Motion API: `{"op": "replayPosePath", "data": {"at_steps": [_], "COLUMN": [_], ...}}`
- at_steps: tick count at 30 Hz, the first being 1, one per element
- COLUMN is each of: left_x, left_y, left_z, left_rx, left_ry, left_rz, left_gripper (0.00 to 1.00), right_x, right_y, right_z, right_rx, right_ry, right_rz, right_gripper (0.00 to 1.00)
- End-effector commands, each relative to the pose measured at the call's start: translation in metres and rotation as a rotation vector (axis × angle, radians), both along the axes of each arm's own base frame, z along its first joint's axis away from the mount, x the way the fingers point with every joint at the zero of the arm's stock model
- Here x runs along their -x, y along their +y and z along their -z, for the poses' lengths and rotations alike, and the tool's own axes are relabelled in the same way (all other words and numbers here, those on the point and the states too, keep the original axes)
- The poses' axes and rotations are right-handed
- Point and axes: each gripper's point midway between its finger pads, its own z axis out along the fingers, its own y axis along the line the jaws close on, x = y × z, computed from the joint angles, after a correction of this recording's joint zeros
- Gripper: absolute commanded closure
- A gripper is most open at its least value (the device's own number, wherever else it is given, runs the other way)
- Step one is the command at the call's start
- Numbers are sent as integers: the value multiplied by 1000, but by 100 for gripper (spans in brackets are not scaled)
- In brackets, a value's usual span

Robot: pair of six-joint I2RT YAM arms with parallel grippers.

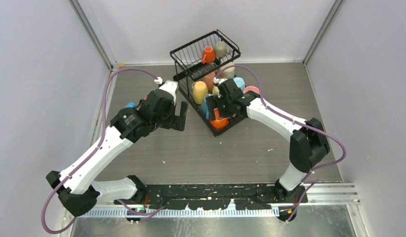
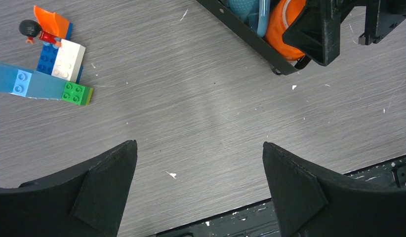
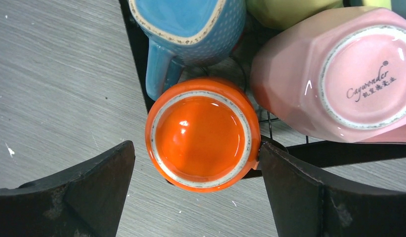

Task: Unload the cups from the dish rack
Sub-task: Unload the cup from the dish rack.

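Hovering right over the rack's [image 1: 183, 61] near corner, the right fingers [image 3: 92, 187] are spread wide and hold nothing. An orange cup [image 3: 201, 133] sits squarely in the gap between them, centre-low in the right wrist view. It stands upside down, its round glazed base facing up at the camera, so its long axis points straight up toward the wrist. Coming straight down should put a finger on each side of it. Its handle isn't visible; probably it's tucked underneath or behind, hard to say from here.

It's crowded in there. A blue cup [image 3: 186, 24] lies just above it in the frame, handle pointing down at the orange rim. A faceted pink cup [image 3: 339, 74], glossy with a printed base, crowds in at the right. All are slick ceramic on thin black wire.

The left fingers [image 2: 92, 192] are also wide and empty over bare grey tabletop [image 2: 191, 98], with toy bricks [image 2: 53, 74] at upper left. The rack corner is at that view's upper right, well apart, so the right arm is clearly nearer.

Overhead, more cups fill both tiers; unloading looks barely begun.
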Motion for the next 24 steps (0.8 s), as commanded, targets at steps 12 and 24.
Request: {"op": "replayPosePath", "data": {"at_steps": [12, 24], "left_x": [2, 2], "left_y": [0, -3], "left_z": [-3, -1], "left_rx": [20, 19], "left_ry": [0, 12], "left_rz": [6, 14], "left_gripper": [0, 0], "right_x": [19, 16], "right_y": [2, -3], "right_z": [15, 28], "right_rx": [-23, 6], "right_ry": [38, 40], "right_rz": [-98, -73], "right_gripper": [0, 0]}}
